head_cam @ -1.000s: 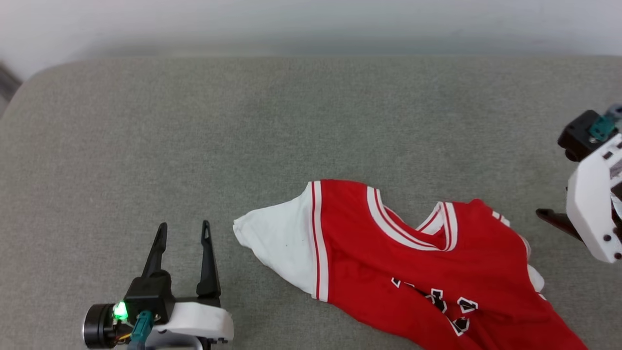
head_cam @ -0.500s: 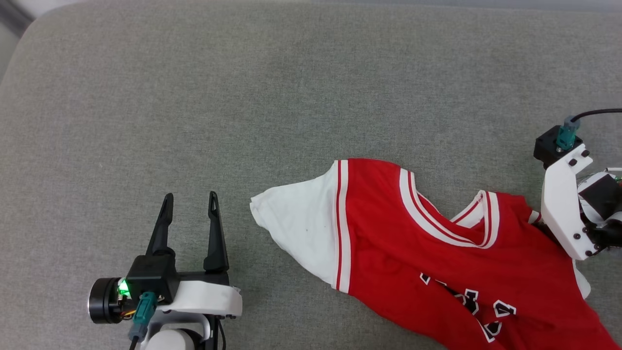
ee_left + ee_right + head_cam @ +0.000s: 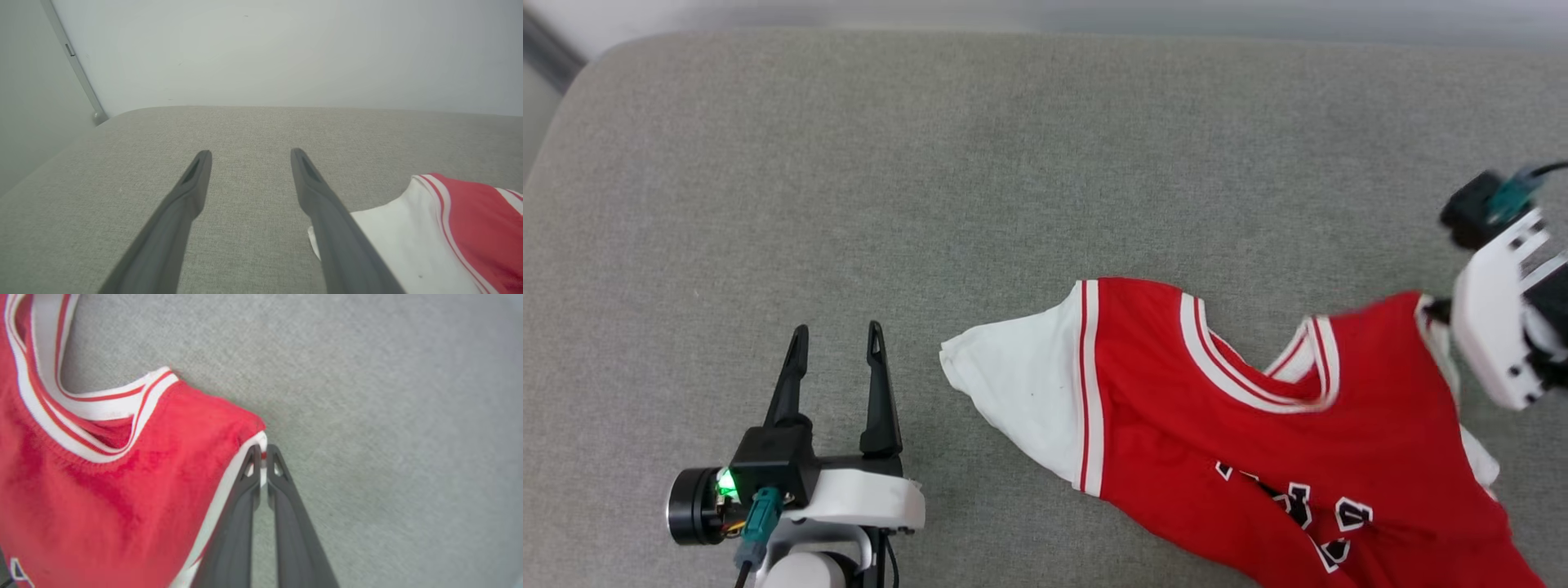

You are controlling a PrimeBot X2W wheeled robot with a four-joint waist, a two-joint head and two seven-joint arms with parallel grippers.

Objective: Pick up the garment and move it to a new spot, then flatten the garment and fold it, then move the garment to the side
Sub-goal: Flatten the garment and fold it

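Grey woven cushion (image 3: 931, 163) forms the work surface, with a pale wall (image 3: 265, 53) beyond its far edge; all positions below are referred to this cushion.

The garment (image 3: 1258, 441) lies crumpled on the cushion's near right part, front upward, running off the near edge of the head view; it is neither flattened nor folded. Its white sleeve (image 3: 1013, 400) points toward the cushion's middle; its striped collar (image 3: 1258, 367) opens toward the cushion's far edge; black lettering (image 3: 1307, 506) shows nearer the cushion's near edge.

The left gripper (image 3: 837, 329) hovers over the cushion's near left part, jaws spread wide and holding nothing; the white sleeve lies just beside its right-hand finger, apart from it. The right gripper (image 3: 264, 454) is at the cushion's right side, fingers clenched on the garment's shoulder edge, with the white trim (image 3: 261, 439) pinched between the tips; the red cloth there peaks up toward the grip.

Step in hand, as judged: flattening, with the grip made and the bunched shoulder being pulled out straight.

The next move calls for spreading the held shoulder out on the cushion, then letting go and going on with the flattening; a single pinch point is likely to let the cloth bunch; the free left gripper is well placed to take the sleeve side.
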